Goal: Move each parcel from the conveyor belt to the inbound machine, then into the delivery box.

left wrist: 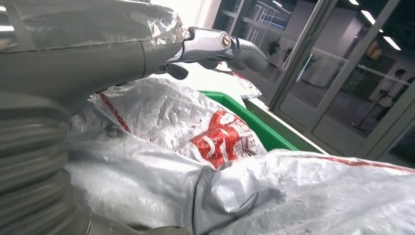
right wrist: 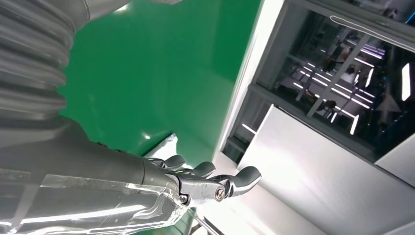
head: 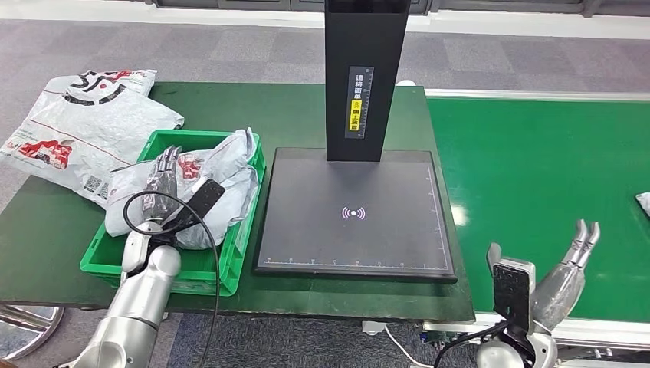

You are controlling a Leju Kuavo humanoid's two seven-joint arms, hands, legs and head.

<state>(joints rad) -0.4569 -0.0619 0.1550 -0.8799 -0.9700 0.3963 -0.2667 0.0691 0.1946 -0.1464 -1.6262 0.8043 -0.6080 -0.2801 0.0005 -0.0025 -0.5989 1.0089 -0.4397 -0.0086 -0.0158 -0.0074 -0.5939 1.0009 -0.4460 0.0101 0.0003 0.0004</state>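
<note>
Parcels [head: 222,172] fill the bin [head: 201,270] under the left hand [head: 163,180], fingers straight, gripping nothing. Right hand [head: 566,268] hovers over the belt [head: 536,176], fingers extended, empty.

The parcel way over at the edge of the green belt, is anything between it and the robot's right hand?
Nothing visible. In the head view, the right hand hovers open above the conveyor belt, and the parcel peeks in at the picture's right edge. Between them lies bare green belt.
</note>
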